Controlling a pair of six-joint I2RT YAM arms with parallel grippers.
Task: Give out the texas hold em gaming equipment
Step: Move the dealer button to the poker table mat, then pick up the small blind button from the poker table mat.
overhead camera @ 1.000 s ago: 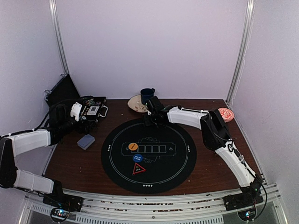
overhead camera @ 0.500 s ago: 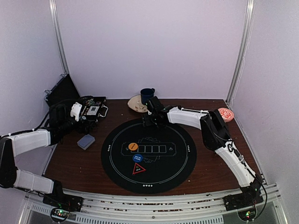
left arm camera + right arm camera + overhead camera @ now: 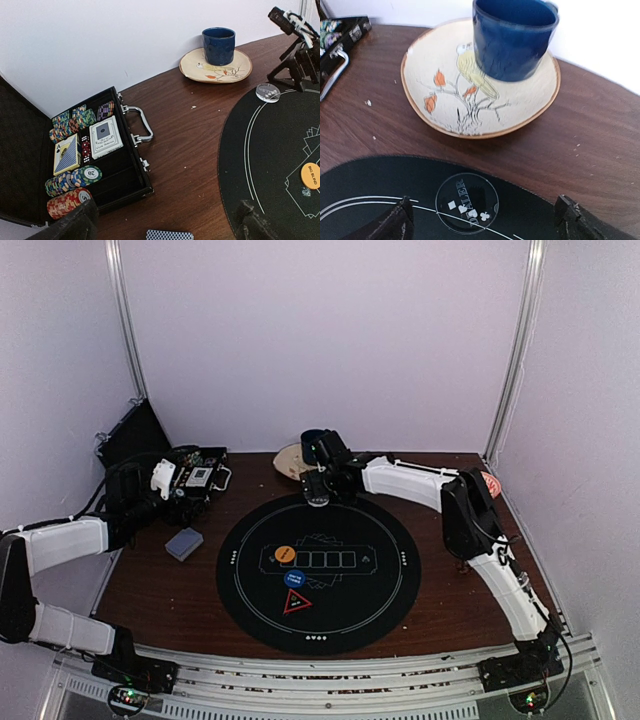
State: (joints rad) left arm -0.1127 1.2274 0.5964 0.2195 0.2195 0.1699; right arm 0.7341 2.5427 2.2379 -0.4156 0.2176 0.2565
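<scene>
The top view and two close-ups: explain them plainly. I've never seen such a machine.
The machine is a left arm and a right arm, bolted side by side. One picture looks down from above; the others come from a camera on each wrist. On the wooden table lie a round black mat, an open case of poker chips and cards, a blue mug on a plate, and a clear dealer disc. The left fingers and right fingers are open; nothing is held.
</scene>
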